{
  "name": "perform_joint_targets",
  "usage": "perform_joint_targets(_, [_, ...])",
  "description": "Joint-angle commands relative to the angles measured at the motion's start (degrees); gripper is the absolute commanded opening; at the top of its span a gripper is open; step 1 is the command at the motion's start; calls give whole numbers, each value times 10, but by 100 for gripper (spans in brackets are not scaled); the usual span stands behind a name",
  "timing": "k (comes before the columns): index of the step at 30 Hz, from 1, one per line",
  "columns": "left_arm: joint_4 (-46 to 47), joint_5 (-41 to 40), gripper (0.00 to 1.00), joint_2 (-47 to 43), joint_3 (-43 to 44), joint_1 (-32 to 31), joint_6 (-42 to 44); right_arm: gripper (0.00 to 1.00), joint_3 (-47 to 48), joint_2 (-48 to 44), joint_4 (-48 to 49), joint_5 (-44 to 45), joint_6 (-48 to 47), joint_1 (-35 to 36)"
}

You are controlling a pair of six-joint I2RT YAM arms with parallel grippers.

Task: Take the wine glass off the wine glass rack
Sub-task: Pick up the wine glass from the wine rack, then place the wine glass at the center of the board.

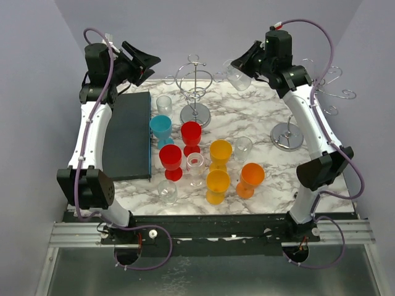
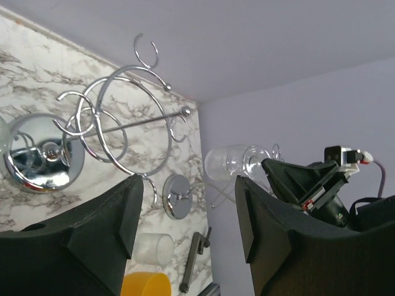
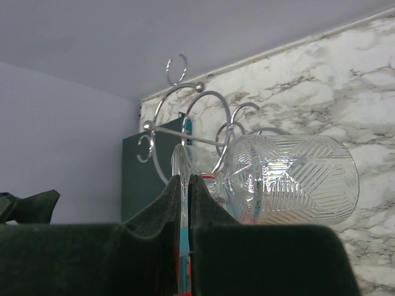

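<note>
One empty clear wine glass [image 3: 290, 179] lies sideways in the right gripper [image 3: 188, 182].

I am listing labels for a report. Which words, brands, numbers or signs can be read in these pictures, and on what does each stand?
None: no text is readable in any view.
The clear wine glass bears only a cut line pattern, no letters.
The wire glass rack, the red goblet and the dark board show no print.

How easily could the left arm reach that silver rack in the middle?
Probably easily: the left gripper hangs open just beside the rack, with nothing between them.
</note>
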Motion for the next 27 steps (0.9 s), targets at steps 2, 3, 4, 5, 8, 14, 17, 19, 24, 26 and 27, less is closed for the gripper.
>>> perform_joint_targets(2, [126, 26, 67, -82, -99, -33, -69, 1, -8, -63, 59, -101, 68, -2])
perform_joint_targets(3, [159, 30, 67, -93, -128, -38, -86, 0, -12, -70, 69, -116, 82, -3])
perform_joint_targets(4, [208, 36, 67, -106, -153, -46, -110, 1, -18, -77, 82, -137, 95, -3])
perform_joint_targets(5, [244, 39, 67, -114, -178, -57, -125, 1, -21, -82, 94, -154, 114, -3])
perform_joint_targets(8, [318, 33, 68, -131, -216, -93, -137, 1, -28, -89, 131, -210, 163, -3])
perform_joint_targets(14, [426, 8, 72, -148, -273, -160, -136, 1, -79, -111, 234, -282, 282, -3])
perform_joint_targets(17, [478, 2, 75, -150, -300, -175, -141, 1, -109, -124, 282, -296, 330, -3])
perform_joint_targets(19, [504, 1, 76, -146, -311, -182, -145, 1, -127, -128, 315, -306, 363, -2])
perform_joint_targets(24, [551, 1, 76, -143, -342, -187, -161, 0, -143, -134, 349, -307, 407, -2])
perform_joint_targets(26, [556, 1, 76, -143, -348, -187, -160, 1, -143, -136, 356, -304, 416, -2])
perform_joint_targets(27, [561, 1, 76, -143, -351, -187, -159, 1, -144, -136, 360, -305, 422, -2])
